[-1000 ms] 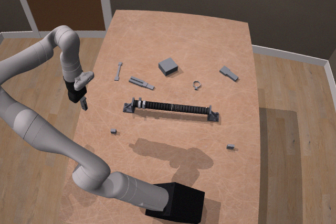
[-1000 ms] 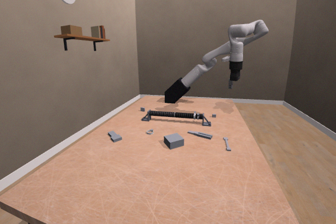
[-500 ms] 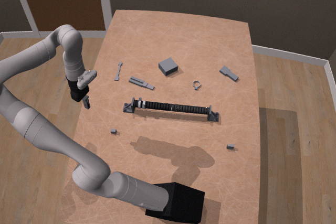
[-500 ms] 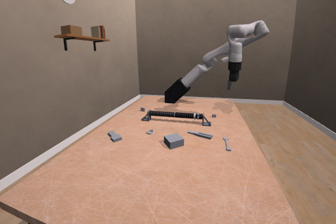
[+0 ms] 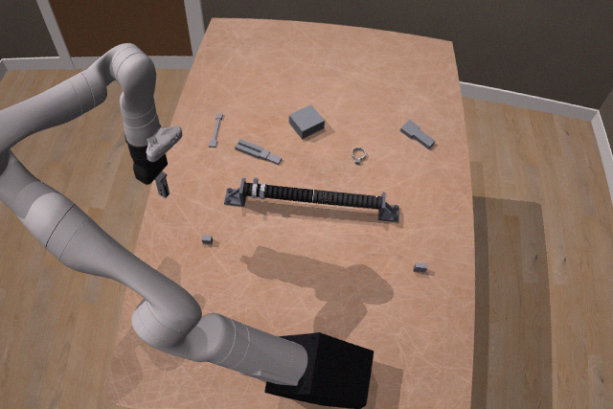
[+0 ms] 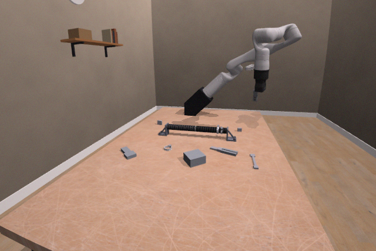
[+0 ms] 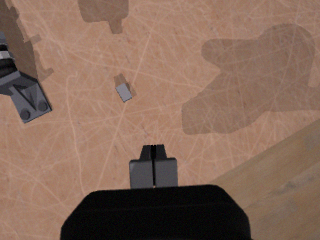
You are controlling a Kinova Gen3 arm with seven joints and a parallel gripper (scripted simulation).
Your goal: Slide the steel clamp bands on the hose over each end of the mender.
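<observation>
A black ribbed hose (image 5: pixel 314 194) lies across two grey end stands (image 5: pixel 232 194) (image 5: pixel 389 211) in the middle of the table. It also shows in the exterior view (image 6: pixel 194 127). Two steel clamp bands (image 5: pixel 257 190) sit close together near the hose's left end, which is the right end in the exterior view (image 6: pixel 218 129). The mender is hidden inside the hose. My gripper (image 5: pixel 162 185) (image 6: pixel 255 97) (image 7: pixel 154 158) is shut and empty. It hangs high above the table's left edge, left of the hose. The wrist view shows one stand (image 7: pixel 30 102) at its left border.
A loose ring clamp (image 5: pixel 358 153), a grey block (image 5: pixel 306 121), two flat grey parts (image 5: pixel 257 150) (image 5: pixel 417 133) and a thin bar (image 5: pixel 215 129) lie beyond the hose. Two small grey blocks (image 5: pixel 207 239) (image 5: pixel 420 267) lie nearer the robot base (image 5: pixel 322 370).
</observation>
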